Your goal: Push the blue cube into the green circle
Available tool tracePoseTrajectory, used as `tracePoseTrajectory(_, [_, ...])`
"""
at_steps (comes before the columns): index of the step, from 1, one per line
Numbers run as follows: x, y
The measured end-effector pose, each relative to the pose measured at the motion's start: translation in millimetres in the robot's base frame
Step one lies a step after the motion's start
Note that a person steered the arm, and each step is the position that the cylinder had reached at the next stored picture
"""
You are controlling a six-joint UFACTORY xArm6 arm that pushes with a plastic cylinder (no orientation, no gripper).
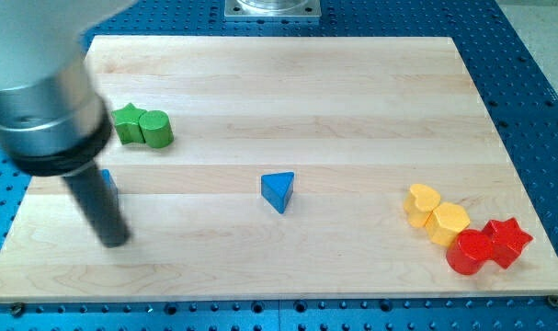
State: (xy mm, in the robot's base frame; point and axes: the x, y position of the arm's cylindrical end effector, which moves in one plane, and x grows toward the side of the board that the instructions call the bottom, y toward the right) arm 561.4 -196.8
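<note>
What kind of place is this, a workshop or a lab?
Probably a robotics lab bench: a wooden board sits on a blue perforated table, with small coloured blocks like the blue triangle, and my tip beside the blue cube.

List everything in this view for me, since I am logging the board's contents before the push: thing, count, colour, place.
Wooden board: one, pale wood, fills the view.
Green star: one, upper left.
Green circle: one, touching the star's right.
Blue cube: one, left, mostly hidden behind the rod.
Blue triangle: one, centre.
Yellow heart: one, lower right.
Yellow hexagon: one, beside the heart.
Red circle: one, lower right.
Red star: one, beside it.
My tip: one, dark, just below the blue cube.
</note>
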Motion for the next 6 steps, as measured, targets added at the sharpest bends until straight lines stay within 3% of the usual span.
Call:
tracePoseTrajectory(1, [-21.4, -30.4])
tracePoseTrajectory(3, [-87.5, 16.8])
tracePoseTrajectory(4, [-77.2, 25.1])
tracePoseTrajectory(5, [-19.5, 101.2])
tracePoseTrajectory(6, [-5.6, 221.1])
